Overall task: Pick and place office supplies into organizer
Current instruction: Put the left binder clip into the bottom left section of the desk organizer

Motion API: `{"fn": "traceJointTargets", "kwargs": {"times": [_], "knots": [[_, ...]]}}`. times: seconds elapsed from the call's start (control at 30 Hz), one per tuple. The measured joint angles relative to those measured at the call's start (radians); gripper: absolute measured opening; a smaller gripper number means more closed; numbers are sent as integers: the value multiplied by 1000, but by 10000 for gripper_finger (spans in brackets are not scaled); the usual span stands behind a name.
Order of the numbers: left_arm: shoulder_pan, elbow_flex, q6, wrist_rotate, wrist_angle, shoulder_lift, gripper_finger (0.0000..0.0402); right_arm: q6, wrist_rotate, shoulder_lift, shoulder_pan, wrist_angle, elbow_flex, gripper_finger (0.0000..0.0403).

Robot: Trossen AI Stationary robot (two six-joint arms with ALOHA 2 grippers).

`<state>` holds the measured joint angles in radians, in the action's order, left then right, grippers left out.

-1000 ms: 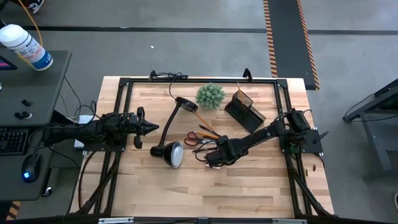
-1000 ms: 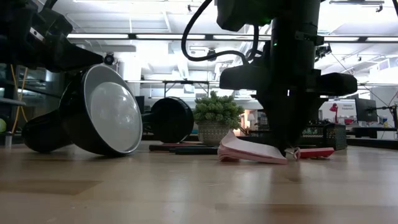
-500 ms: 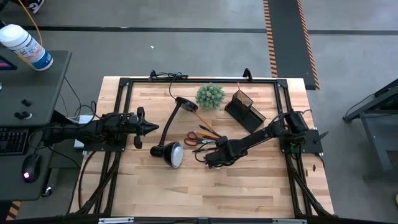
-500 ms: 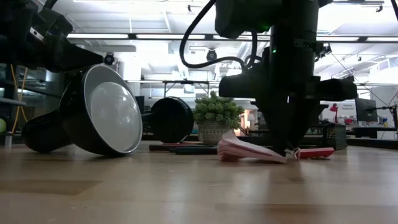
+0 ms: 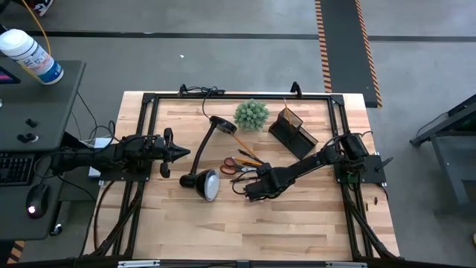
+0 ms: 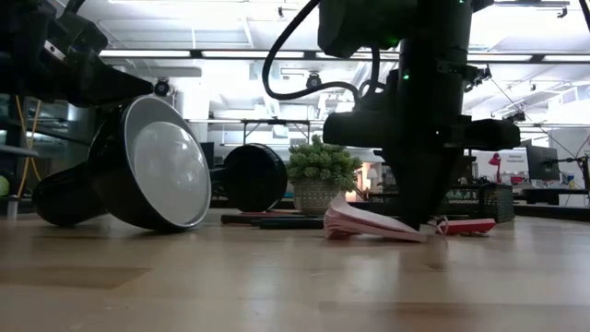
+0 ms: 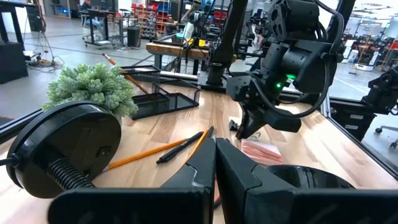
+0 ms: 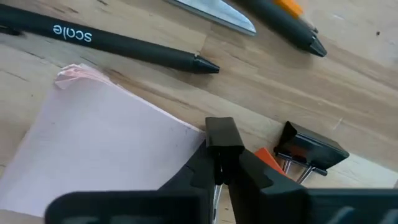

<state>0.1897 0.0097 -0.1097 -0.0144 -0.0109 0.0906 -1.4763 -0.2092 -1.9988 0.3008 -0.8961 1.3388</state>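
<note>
A pink sticky-note pad (image 8: 106, 143) lies on the wooden table near its middle, and my right gripper (image 8: 222, 163) stands over the pad's edge, pointing down and shut on a small black binder clip. In the high view this gripper (image 5: 253, 191) is just in front of the red-handled scissors (image 5: 238, 165) and the orange and dark pencils (image 5: 245, 152). Another black binder clip (image 8: 311, 152) lies right beside the fingers. The dark organizer (image 5: 292, 130) stands at the far right. My left gripper (image 7: 214, 163) waits shut and level at the table's left edge. My right gripper pinches the small binder clip between its two fingers, coming steeply from above. How many sheets the pad has, I cannot tell. The pad's end by the fingers is down at the table (image 6: 415, 235), and its opposite end (image 6: 343, 207) stands raised.
A black gooseneck lamp (image 5: 204, 160) lies tipped over left of the supplies, its head (image 6: 161, 171) close to the low camera. A round green plant (image 5: 251, 114) stands at the far edge. A black pen (image 8: 112, 42) lies just beyond the pad. A black frame (image 5: 145, 134) borders the table.
</note>
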Motion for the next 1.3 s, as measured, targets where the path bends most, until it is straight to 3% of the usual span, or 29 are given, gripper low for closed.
{"fn": "traceJointTargets", "kwargs": {"times": [0.23, 0.53, 0.87, 1.3], "knots": [[0, 0, 0, 0, 0, 0, 1, 46, -16, 18, -2, -118, 87, 16], [0, 0, 0, 0, 0, 0, 1, 116, -181, 23, -51, -667, 378, 13], [0, 0, -2, 0, 0, 0, 1, 475, -238, 54, -271, -672, 427, 14], [0, 0, -2, 0, 0, 0, 1, 745, -255, 56, -523, -625, 245, 13]]}}
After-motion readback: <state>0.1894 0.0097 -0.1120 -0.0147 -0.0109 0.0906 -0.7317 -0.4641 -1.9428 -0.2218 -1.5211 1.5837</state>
